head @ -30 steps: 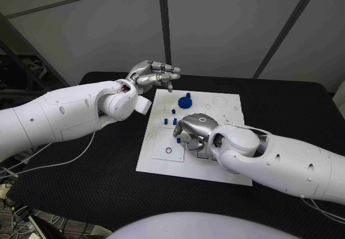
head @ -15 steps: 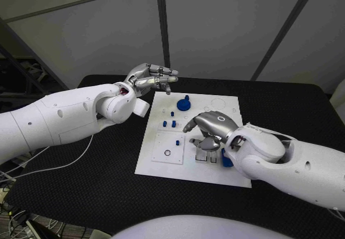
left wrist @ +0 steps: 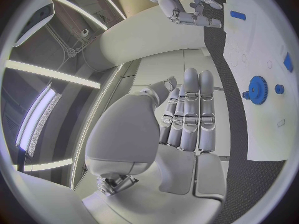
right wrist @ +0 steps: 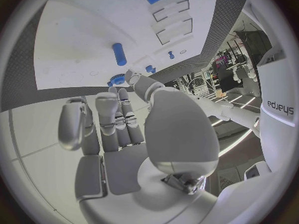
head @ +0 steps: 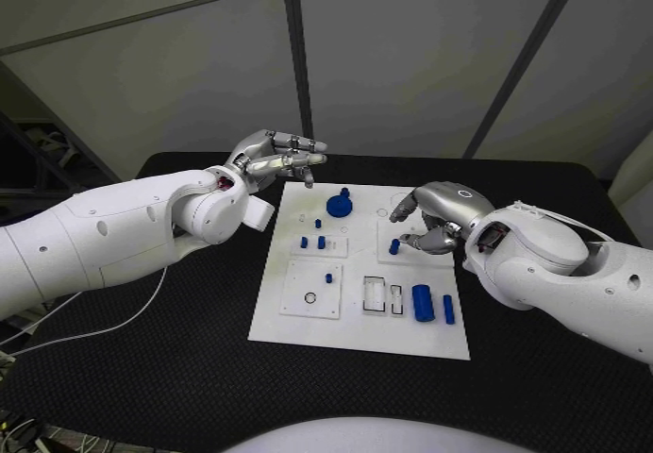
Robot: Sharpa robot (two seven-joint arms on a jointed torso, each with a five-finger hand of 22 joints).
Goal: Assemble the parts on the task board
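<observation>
The white task board lies mid-table. On it a blue gear stands at the far side, with small blue pegs nearer. A short blue peg lies just off my right hand's fingertips, and two blue cylinders lie at the near right. My right hand hovers over the board's far right corner, fingers curled in, holding nothing; the right wrist view shows the right hand apart from the short blue peg. My left hand hangs beyond the board's far left corner, fingers straight, with nothing in the left hand.
A raised white plate with a small ring and a blue stud sits on the board's near left. Two rectangular slots lie beside it. The black table runs round the board on all sides.
My right hand has drawn back from the board's middle to its far right corner, uncovering the slots and the two blue cylinders. The left hand has stayed where it was.
</observation>
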